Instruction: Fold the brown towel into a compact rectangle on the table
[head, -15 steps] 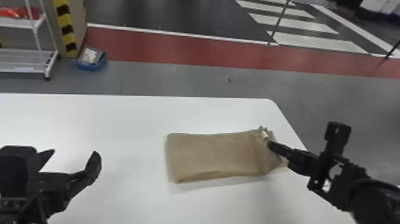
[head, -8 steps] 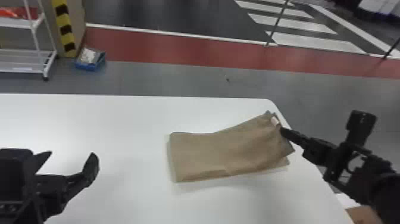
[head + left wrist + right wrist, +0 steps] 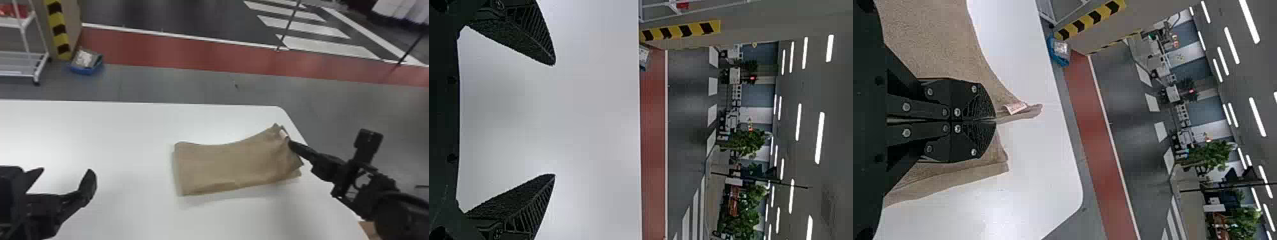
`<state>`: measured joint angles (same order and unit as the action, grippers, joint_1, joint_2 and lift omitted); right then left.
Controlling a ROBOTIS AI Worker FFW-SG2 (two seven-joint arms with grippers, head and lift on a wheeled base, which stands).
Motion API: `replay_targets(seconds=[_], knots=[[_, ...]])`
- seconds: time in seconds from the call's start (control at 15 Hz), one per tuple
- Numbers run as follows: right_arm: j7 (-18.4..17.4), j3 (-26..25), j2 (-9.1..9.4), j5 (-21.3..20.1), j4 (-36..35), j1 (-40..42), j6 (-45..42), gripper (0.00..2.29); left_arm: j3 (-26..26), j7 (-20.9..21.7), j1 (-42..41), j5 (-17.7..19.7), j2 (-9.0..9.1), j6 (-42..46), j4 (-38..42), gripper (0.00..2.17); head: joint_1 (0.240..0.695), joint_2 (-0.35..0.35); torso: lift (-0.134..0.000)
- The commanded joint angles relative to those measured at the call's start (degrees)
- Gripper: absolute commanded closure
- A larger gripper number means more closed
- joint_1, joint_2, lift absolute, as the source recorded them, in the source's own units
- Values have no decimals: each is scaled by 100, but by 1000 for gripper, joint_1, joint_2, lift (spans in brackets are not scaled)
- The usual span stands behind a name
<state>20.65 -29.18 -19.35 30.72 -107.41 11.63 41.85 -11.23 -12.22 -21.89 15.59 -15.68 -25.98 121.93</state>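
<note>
The brown towel [image 3: 223, 166] lies as a long folded strip on the white table [image 3: 127, 134], its right end lifted and pulled toward the table's right edge. My right gripper [image 3: 289, 142] holds that end near a small white tag. In the right wrist view the right gripper [image 3: 995, 120] is shut on a pinch of the towel [image 3: 928, 40], the tag [image 3: 1015, 107] just past the fingertips. My left gripper [image 3: 65, 178] stands open over the table, left of the towel and apart from it. The left wrist view shows the left gripper [image 3: 555, 120] with bare table between its fingers.
The table's far edge and rounded far right corner [image 3: 282, 110] lie beyond the towel. On the floor past the table are a blue bin [image 3: 86, 63] and a white shelf rack [image 3: 24, 60]. A brown item [image 3: 368, 229] shows below the right arm.
The right gripper has moved right and slightly away from the robot, drawing the towel's right end up and outward. The towel's left part and my left gripper have hardly moved.
</note>
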Motion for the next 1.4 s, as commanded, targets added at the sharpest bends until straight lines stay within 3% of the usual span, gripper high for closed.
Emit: replay_targets(seconds=[0.0, 0.13, 0.33, 0.67, 0.73, 0.8, 1.2, 1.33], knots=[[-8, -272, -77, 13, -140, -73, -23, 1244, 6, -26, -9, -4, -14, 0, 68, 80, 695, -311, -125], [1, -149, -376, -119, 212, -178, 65, 1244, 50, -26, -44, -4, -23, 0, 138, 80, 695, -325, -125], [106, 106, -244, -365, 704, -187, -375, 1244, 15, -9, -44, -21, -5, -18, 103, 80, 695, -346, -125], [97, 97, -244, -409, 730, -214, -392, 1241, 15, 0, -35, -30, -5, -18, 112, 80, 695, -343, -125], [53, 79, -236, -471, 713, -205, -375, 758, 24, 0, -26, -30, -5, -18, 103, 80, 695, -345, -125], [45, 44, -236, -532, 704, -178, -304, 56, 24, 9, -26, -30, -5, -18, 103, 80, 695, -348, -125], [45, -685, 134, -348, 185, 410, -410, 46, -99, 9, 79, -30, 4, 17, 42, 83, 695, -350, -125], [159, -896, 415, -242, -131, 657, -568, 49, -345, -97, 176, -30, 12, 158, -2, 83, 695, -350, -125]])
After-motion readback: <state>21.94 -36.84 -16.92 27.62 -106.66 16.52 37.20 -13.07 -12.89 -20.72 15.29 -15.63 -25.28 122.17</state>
